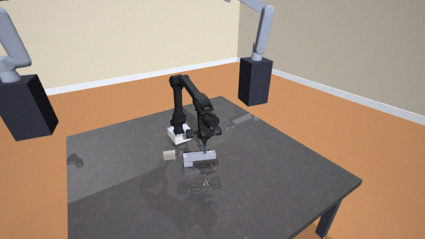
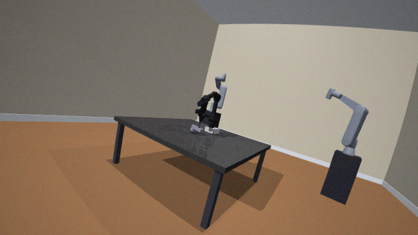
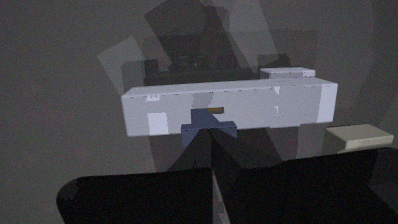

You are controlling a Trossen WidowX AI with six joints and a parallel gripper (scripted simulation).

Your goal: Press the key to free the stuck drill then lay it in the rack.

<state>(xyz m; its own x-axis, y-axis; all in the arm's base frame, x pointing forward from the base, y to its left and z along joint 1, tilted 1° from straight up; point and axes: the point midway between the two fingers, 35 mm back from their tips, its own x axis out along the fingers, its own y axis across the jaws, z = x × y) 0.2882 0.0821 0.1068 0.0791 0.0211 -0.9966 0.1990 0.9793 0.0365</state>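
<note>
A light grey block (image 1: pixel 199 157) (image 3: pixel 240 102) (image 2: pixel 195 128) lies on the dark table (image 1: pixel 272 166). A blue T-shaped key (image 3: pixel 196 129) (image 1: pixel 204 151) sits at the middle of its top face. Just beyond the key a small orange-brown piece (image 3: pixel 215 109) shows in a slot; I take it for the drill's end. My gripper (image 3: pixel 208 136) (image 1: pixel 204 148) (image 2: pixel 200 123) is shut, points straight down, and its joined fingertips rest on top of the key. A low beige rack (image 1: pixel 169 154) (image 3: pixel 358 136) lies on the table beside the block.
The arm's white base (image 1: pixel 177 135) stands just behind the block. Two grey camera arms on dark pedestals (image 1: pixel 254 81) (image 1: pixel 23 106) stand on the orange floor beyond the table. The table edges are far from the block.
</note>
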